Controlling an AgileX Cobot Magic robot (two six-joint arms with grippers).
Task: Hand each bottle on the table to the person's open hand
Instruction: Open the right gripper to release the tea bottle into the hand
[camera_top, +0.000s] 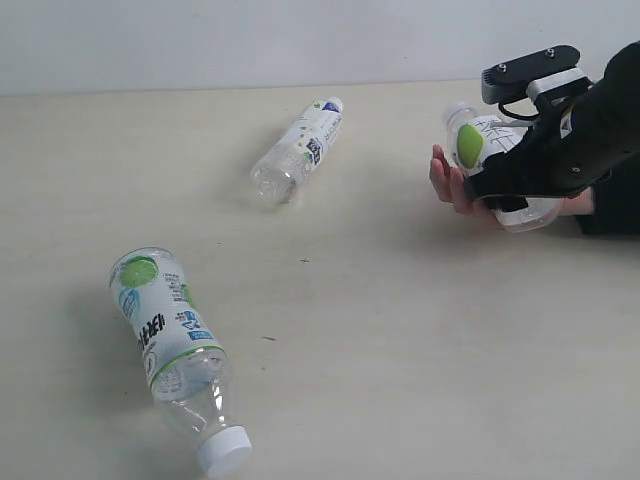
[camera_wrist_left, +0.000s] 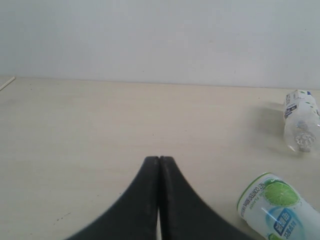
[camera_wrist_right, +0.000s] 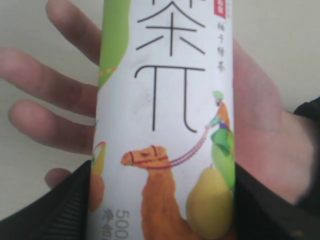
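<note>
At seven o'clock on the pale beige wood-grain table (camera_top: 380, 330) lies a clear plastic bottle with a lime-printed white label (camera_top: 165, 330); a slim clear white-labelled bottle (camera_top: 297, 148) lies near twelve. The black left gripper (camera_wrist_left: 159, 161) is pinched closed, empty. At two o'clock the right gripper (camera_wrist_right: 162, 200) clamps a camel-printed white bottle (camera_wrist_right: 165, 100) over a bare open palm (camera_wrist_right: 260, 130), largely hiding both.

The bottle (camera_top: 472, 143) hides much of the person's open hand (camera_top: 447, 181).
</note>
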